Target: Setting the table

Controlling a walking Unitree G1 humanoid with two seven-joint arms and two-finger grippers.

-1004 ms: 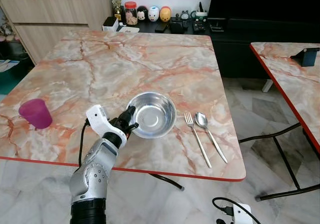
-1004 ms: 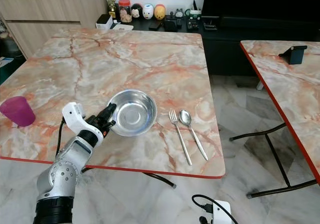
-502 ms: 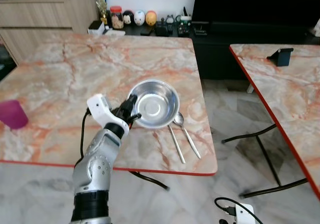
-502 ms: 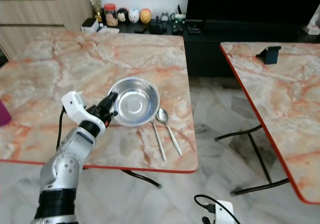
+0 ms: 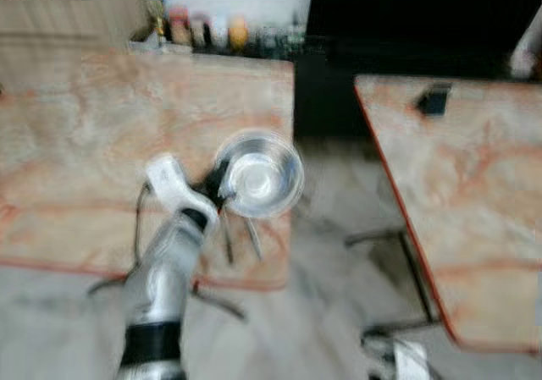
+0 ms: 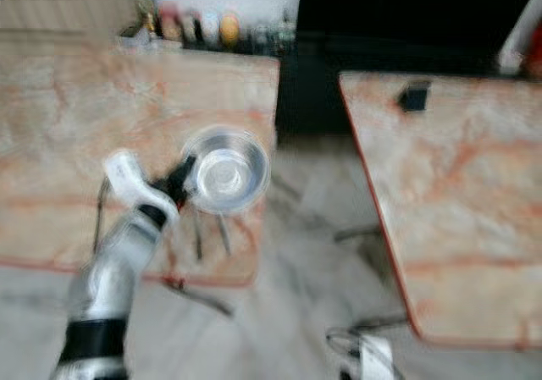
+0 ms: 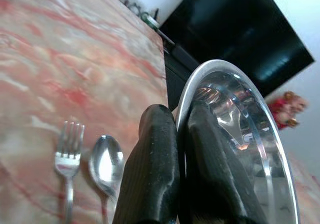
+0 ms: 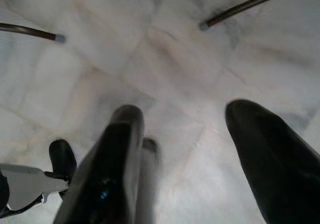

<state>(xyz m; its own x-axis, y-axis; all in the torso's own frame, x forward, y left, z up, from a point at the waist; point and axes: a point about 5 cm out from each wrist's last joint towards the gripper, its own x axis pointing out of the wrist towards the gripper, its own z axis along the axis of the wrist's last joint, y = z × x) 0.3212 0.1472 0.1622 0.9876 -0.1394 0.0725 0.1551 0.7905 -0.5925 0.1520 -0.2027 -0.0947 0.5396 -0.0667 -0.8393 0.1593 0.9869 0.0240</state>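
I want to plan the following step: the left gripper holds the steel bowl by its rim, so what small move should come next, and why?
Probably carry the bowl on toward the second table, kept level. The left gripper pinches its rim, lifted clear of the fork and spoon, and the blurred head views suggest turning.

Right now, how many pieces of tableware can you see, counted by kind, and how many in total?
Bowl: 1, the steel bowl, pinched at its rim by the left gripper
Fork: 1, the fork lying on the marble table
Spoon: 1, the spoon beside the fork
Total: 3
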